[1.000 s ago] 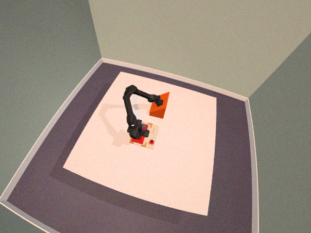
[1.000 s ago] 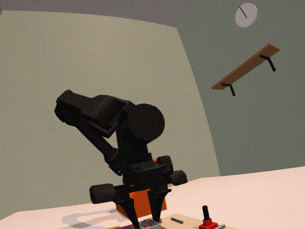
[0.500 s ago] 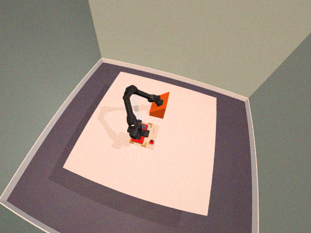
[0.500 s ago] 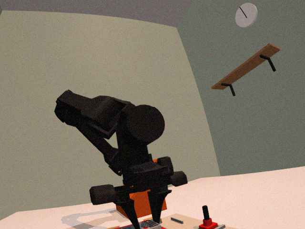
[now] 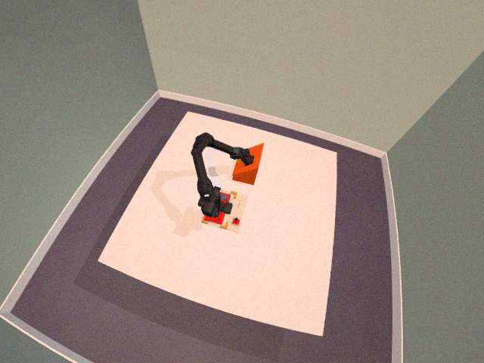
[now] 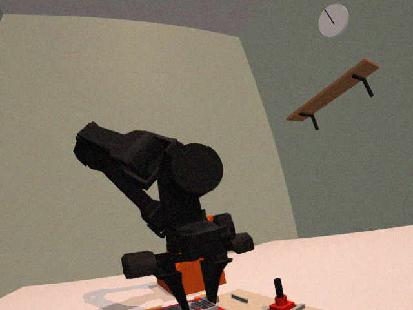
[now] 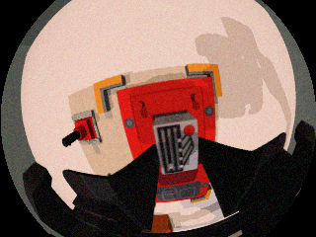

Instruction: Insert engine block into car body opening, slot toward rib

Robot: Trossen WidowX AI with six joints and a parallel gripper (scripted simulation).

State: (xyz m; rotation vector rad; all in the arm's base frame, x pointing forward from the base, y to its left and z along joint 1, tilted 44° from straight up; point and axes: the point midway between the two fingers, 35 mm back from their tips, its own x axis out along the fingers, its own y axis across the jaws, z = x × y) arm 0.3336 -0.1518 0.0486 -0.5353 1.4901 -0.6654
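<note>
The grey engine block [image 6: 204, 303] [image 7: 175, 145], with dark slots and a red round cap on top, is between my fingertips. My gripper [image 6: 199, 305] [image 7: 177, 145] is shut on it, fingers pointing down, over the red car body [image 5: 214, 219] [image 7: 160, 94]. The block stands upright over the middle of the body and its top and one side show above the red surface. The block and fingers hide the opening and the rib, so I cannot tell how deep the block sits. In the top view the arm hides the fingertips.
The beige board [image 5: 240, 206] [image 6: 258, 295] [image 7: 111, 158] has yellow corner brackets [image 7: 209, 68] around the body. A red block with a black upright peg [image 5: 236, 221] [image 6: 279, 290] [image 7: 83, 130] stands on the board beside it. An orange wedge-shaped box [image 5: 245, 176] [image 6: 190, 278] [image 7: 162, 223] stands behind the board.
</note>
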